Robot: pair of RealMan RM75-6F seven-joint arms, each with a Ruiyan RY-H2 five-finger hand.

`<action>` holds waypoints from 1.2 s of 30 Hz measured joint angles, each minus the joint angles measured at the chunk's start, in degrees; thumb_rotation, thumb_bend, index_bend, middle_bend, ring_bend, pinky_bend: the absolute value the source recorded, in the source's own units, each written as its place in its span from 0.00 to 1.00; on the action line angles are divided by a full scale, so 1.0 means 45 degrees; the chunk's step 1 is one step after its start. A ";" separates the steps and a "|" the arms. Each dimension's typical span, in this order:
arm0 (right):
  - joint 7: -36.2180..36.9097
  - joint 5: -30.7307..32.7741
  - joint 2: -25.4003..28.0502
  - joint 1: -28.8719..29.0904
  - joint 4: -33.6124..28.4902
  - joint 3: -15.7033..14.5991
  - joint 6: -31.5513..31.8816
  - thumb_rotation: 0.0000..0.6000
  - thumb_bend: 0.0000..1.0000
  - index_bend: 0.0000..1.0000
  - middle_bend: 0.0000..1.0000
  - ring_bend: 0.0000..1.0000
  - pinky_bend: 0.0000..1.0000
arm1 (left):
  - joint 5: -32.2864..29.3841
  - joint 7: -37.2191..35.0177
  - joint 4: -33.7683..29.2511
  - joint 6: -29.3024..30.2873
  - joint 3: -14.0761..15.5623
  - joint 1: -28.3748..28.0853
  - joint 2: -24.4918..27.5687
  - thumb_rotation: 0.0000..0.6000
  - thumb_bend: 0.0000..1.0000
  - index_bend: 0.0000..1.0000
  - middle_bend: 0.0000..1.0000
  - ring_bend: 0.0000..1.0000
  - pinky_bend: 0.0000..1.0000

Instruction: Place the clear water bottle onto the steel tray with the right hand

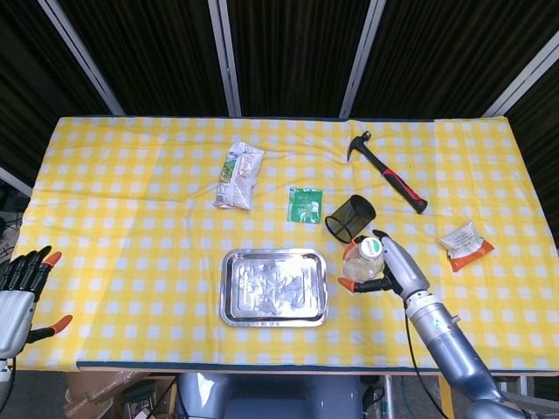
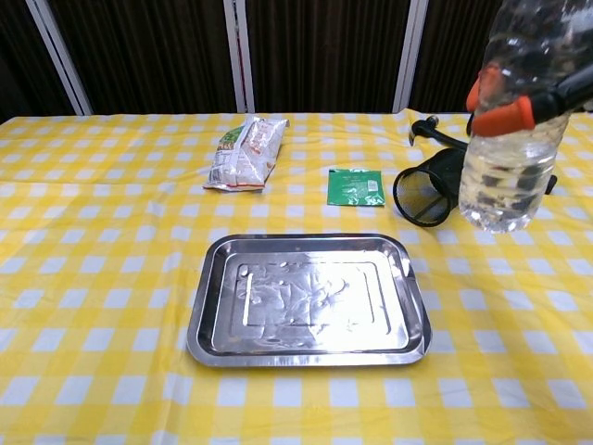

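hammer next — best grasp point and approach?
Wrap the red-and-black handle of the hammer near its middle, coming down from above. It lies flat on the cloth, head toward the far edge, grip end pointing at the robot's right, clear of the mesh cup. The long, narrow handle suits a closing hand better than the head.

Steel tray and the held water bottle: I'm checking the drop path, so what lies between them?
Only bare checkered cloth lies between the steel tray and the clear water bottle held by the right hand, as seen in the head view.

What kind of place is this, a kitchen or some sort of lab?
Probably a robot test lab: black curtain panels behind a checked table set with unrelated props, such as a hammer and steel tray.
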 measured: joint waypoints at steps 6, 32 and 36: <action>-0.0177 0.0626 0.1538 0.0423 -0.0796 0.1141 0.0229 0.99 1.00 1.00 0.95 0.58 0.02 | -0.0045 -0.0154 -0.0013 0.0050 -0.0022 0.0036 0.0073 1.00 0.17 0.06 0.00 0.00 0.00; 0.0384 -0.0120 -0.0231 0.0151 -0.0031 -0.0885 -0.0922 0.99 1.00 1.00 0.95 0.58 0.02 | -0.0038 -0.0225 -0.0043 0.0046 -0.0006 0.0073 0.0135 1.00 0.17 0.06 0.00 0.00 0.00; 0.1167 -0.1798 -0.1557 -0.0347 0.0598 -0.1123 -0.0681 0.99 1.00 1.00 0.95 0.58 0.02 | -0.0072 -0.0153 -0.0055 0.0003 -0.0016 0.0058 0.0108 1.00 0.17 0.06 0.00 0.00 0.00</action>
